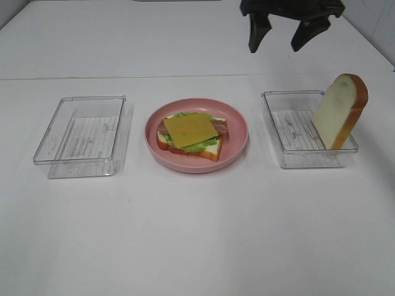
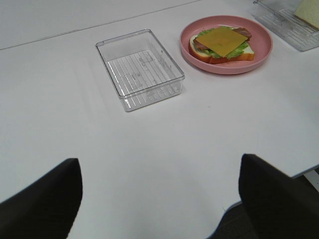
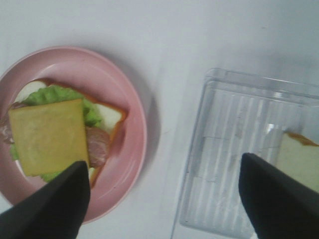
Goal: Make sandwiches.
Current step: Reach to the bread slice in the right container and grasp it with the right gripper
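Observation:
On the pink plate (image 1: 237,145) lies an open sandwich (image 1: 190,132): one bread slice, green lettuce, bacon, and a yellow cheese square (image 3: 47,134) on top. A second bread slice (image 1: 339,111) stands on edge, leaning against the right wall of the right clear tray (image 1: 290,157); its corner (image 3: 299,159) shows in the right wrist view. My right gripper (image 1: 281,40) hangs open and empty above the table's far side, between plate and right tray. My left gripper (image 2: 159,169) is open and empty over the near left table, out of the high view.
A clear tray (image 1: 80,157) with nothing in it sits left of the plate, also seen as the tray (image 2: 139,69) in the left wrist view. A seam runs across the white table behind the three items. The table's front edge shows near my left gripper.

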